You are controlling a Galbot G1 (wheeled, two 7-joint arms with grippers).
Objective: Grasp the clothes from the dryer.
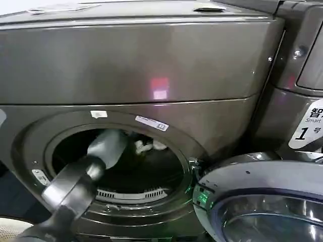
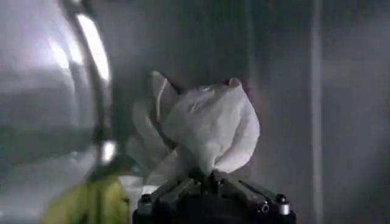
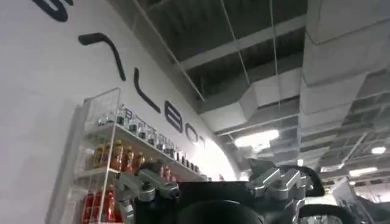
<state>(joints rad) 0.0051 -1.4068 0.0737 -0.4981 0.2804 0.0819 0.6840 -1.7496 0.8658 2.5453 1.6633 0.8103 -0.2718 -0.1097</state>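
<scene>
Left gripper (image 2: 207, 176) reaches through the round porthole of the big grey-brown metal dryer (image 1: 151, 65), fingers (image 2: 244, 192) pinched closed on the white fabric piece of the clothes (image 2: 210, 131) inside the drum. Yellow-green fabric piece (image 2: 97, 204) lies just beside it. Right gripper (image 3: 210, 189) points up at the ceiling away from the machine, jaw state unclear.

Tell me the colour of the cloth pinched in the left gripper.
White cloth, clearest in the left wrist view, pinched by the left gripper.

White clothes (image 2: 210, 131) bunched upright (a yellow-green piece lies beside) inside the grey-brown dryer (image 1: 136, 65), door open.
</scene>
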